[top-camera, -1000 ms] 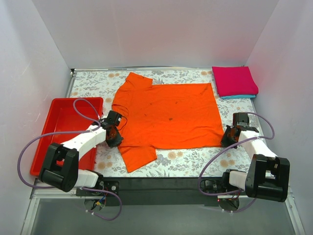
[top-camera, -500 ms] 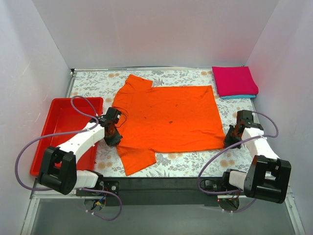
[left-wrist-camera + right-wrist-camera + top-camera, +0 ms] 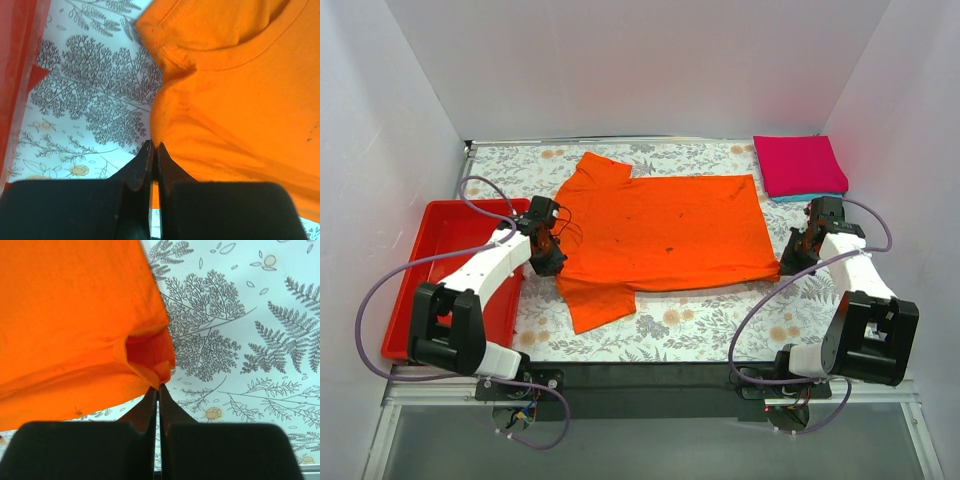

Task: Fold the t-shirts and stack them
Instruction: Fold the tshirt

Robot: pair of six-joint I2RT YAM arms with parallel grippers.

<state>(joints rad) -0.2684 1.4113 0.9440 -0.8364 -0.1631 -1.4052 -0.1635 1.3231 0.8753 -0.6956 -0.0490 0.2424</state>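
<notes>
Right gripper (image 3: 158,386) nips orange t-shirt (image 3: 70,315), edge hidden

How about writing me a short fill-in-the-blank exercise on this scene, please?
The spread-out t-shirt, pinched by the left gripper and the right gripper, is ____ in colour.
The magenta-pink t-shirt lies folded on top of a ____ one.
The red tray sits on the ____ arm's side.
Missing words: orange, teal, left.
</notes>
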